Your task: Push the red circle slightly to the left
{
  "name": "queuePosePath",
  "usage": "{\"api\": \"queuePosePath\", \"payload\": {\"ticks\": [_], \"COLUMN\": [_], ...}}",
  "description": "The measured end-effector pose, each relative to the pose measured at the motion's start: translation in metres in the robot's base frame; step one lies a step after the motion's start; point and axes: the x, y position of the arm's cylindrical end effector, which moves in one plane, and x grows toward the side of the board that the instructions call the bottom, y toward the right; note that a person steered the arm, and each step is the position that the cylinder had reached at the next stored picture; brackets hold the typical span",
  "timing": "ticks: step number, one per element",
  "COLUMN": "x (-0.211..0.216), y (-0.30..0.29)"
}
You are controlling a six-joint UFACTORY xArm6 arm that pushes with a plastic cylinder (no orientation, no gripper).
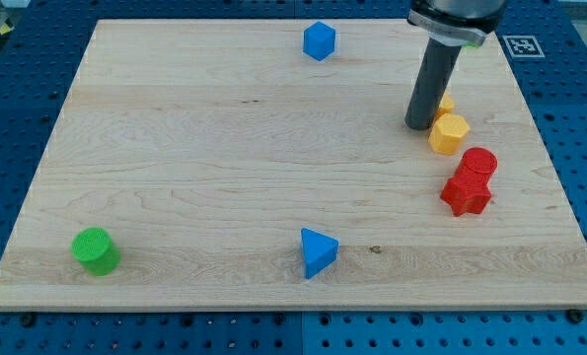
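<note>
The red circle (480, 162) lies at the view's right, touching a red star-shaped block (466, 193) just below it. My tip (418, 125) rests on the board up and to the left of the red circle. A yellow hexagon (449, 133) sits right beside the tip, between it and the red circle. A second yellow block (446, 103) is mostly hidden behind the rod.
A blue cube-like block (319, 40) sits near the view's top centre. A blue triangle (318, 251) lies at the bottom centre. A green circle (96, 249) lies at the bottom left. The wooden board (224, 148) ends close to the red blocks at the right.
</note>
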Motion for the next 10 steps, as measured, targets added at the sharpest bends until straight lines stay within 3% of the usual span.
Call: {"api": "queuePosePath", "payload": {"ticks": [5,6,8,10], "x": [0.003,0.025,0.075,0.075], "y": [0.118,0.129,0.130,0.113]}}
